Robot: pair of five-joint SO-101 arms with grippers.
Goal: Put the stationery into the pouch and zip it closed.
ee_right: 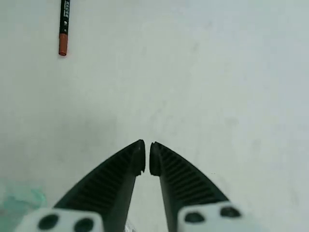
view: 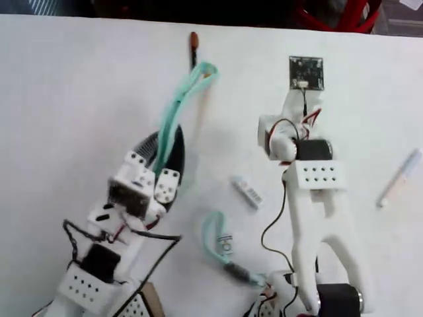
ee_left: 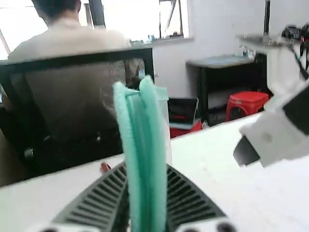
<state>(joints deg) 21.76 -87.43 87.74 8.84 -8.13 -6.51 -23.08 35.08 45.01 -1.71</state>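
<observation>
Teal fabric, taken to be the pouch (ee_left: 142,145) seen edge-on, is clamped between the dark ribbed jaws of the left gripper (ee_left: 146,170), which are closed down to the thickness of the fabric. In the high view the pouch runs from the lower-left arm up toward the top centre and appears to be lifted off the table (view: 79,79). The right gripper (ee_right: 147,157) is held over bare table with its jaws all but shut, a thin slit between the tips, and nothing is gripped.

Several risks can be judged from this. With the pouch pinched flat, its mouth may be pressed closed, so that nothing can be slid in. So thin and limp a thing may also twist or slip in the grip. The stationery is scattered well apart. A marker (view: 193,43) lies at top centre just past the pouch's tip, a small white eraser-like block (view: 248,192) in the middle, and a pale pen (view: 400,177) at the right edge. The pen may be set rolling if it is nudged rather than gripped squarely.

Whether the zip is open cannot be told. The pouch's lower part is covered by the jaws. A teal loop (view: 221,244) with a dark end, at lower centre, cannot be identified. The marker is cut off by the frame's top edge in the right wrist view.
</observation>
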